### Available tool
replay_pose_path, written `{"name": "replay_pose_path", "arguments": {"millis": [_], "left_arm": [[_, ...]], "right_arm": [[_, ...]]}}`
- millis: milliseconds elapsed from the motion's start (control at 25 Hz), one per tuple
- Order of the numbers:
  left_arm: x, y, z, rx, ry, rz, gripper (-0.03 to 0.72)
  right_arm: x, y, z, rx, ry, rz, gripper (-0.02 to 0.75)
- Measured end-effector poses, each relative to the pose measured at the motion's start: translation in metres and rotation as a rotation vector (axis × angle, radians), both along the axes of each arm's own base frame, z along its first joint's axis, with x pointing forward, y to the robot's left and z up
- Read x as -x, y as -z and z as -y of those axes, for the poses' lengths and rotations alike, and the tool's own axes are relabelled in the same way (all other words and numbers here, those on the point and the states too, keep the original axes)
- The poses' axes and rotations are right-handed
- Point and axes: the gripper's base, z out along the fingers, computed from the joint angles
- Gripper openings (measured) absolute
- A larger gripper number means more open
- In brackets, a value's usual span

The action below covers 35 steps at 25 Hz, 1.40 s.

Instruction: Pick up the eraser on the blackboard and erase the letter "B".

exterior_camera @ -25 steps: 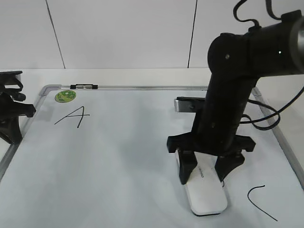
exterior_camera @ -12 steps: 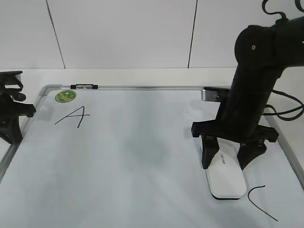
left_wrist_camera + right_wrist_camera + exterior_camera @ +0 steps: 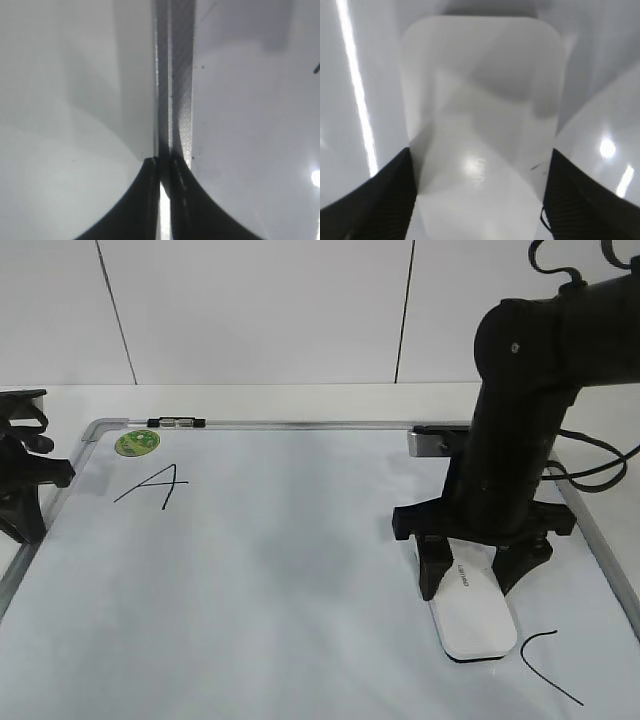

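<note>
The white eraser (image 3: 476,625) lies flat on the blackboard (image 3: 280,570) at the front right. My right gripper (image 3: 475,585) is shut on it, one finger on each long side. In the right wrist view the eraser (image 3: 480,110) fills the space between the jaws of my right gripper (image 3: 480,200), its grey lettering showing. No letter "B" is visible on the board; the arm and eraser cover part of the surface. My left gripper (image 3: 25,490) rests at the board's left edge. In the left wrist view the left gripper (image 3: 165,162) is shut and empty over the silver frame (image 3: 175,75).
A black "A" (image 3: 150,485) is at the back left, with a green round magnet (image 3: 137,443) and a marker (image 3: 176,422) on the top frame. A black "C"-like curve (image 3: 550,665) is just right of the eraser.
My right gripper slid the eraser to the right across the board, then a little back to the left. The left arm has not moved.
</note>
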Motion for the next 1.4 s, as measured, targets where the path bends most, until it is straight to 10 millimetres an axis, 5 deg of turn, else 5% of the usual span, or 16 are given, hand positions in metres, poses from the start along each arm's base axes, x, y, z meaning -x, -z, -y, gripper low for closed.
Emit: {"name": "replay_pose_path", "arguments": {"millis": [640, 1400], "left_arm": [[0.000, 0.000, 0.000, -0.001, 0.002, -0.002, 0.017], [0.000, 0.000, 0.000, 0.000, 0.001, -0.005, 0.017]], "right_arm": [[0.038, -0.012, -0.098, -0.100, -0.247, 0.047, 0.541], [0.032, 0.001, -0.097, 0.001, -0.326, 0.015, 0.540]]}}
